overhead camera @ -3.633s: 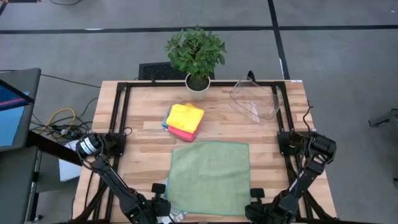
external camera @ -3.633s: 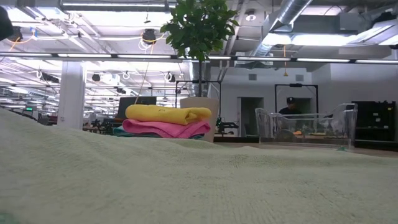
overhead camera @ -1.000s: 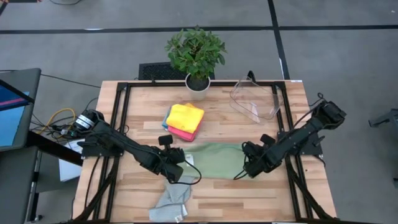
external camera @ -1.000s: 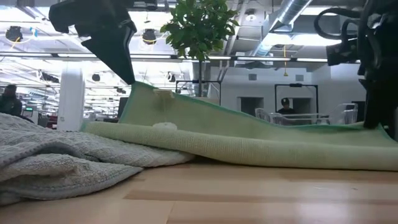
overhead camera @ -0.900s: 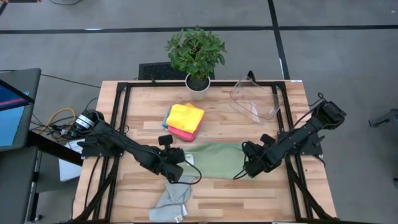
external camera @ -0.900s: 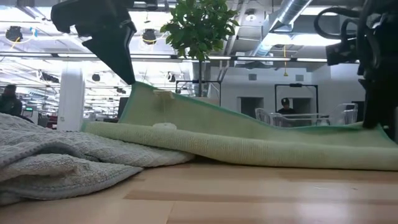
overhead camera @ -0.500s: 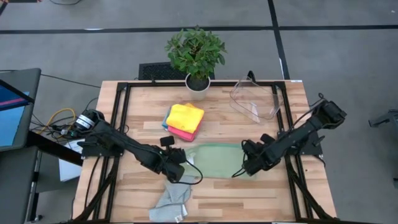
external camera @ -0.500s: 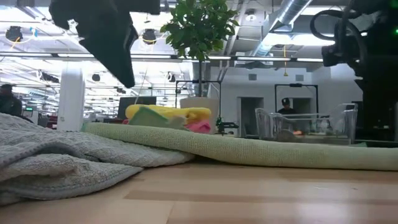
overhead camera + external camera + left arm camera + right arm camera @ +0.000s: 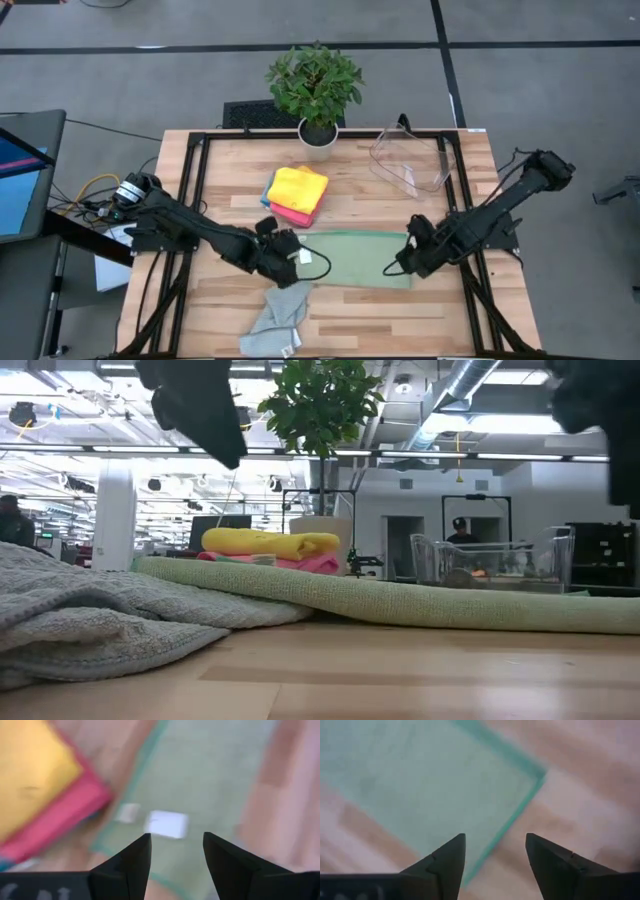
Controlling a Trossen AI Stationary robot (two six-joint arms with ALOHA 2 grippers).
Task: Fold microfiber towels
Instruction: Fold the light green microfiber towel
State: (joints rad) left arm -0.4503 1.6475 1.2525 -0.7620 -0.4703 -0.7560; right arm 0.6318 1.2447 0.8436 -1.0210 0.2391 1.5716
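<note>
**Sage towel folded in half, both grippers let go**

The wooden table (image 9: 230,185) carries everything. On it the largest cloth is the sage green towel (image 9: 355,259), lying as a long flat band, folded once. It lies just under and ahead of both pairs of fingers, and I judge it was laid so to prepare the next fold across its length.

The left gripper (image 9: 290,252) hangs over the end of the band nearest the stack, fingers spread and holding nothing; in its wrist view the towel's white label (image 9: 167,824) lies just beyond the fingertips. The right gripper (image 9: 412,255) hangs over the other end, fingers also spread and empty, with the towel's corner (image 9: 532,775) ahead of them.

Behind the left fingers lies a crumpled grey towel (image 9: 277,318), probably waiting for its turn. Ahead of them stands the stack of folded towels (image 9: 297,195), yellow on pink, it seems the place for finished ones.

The clear plastic bin (image 9: 410,160) stands far beyond the right fingers; I see no cloth inside. The potted plant (image 9: 316,88) stands at the far edge.
</note>
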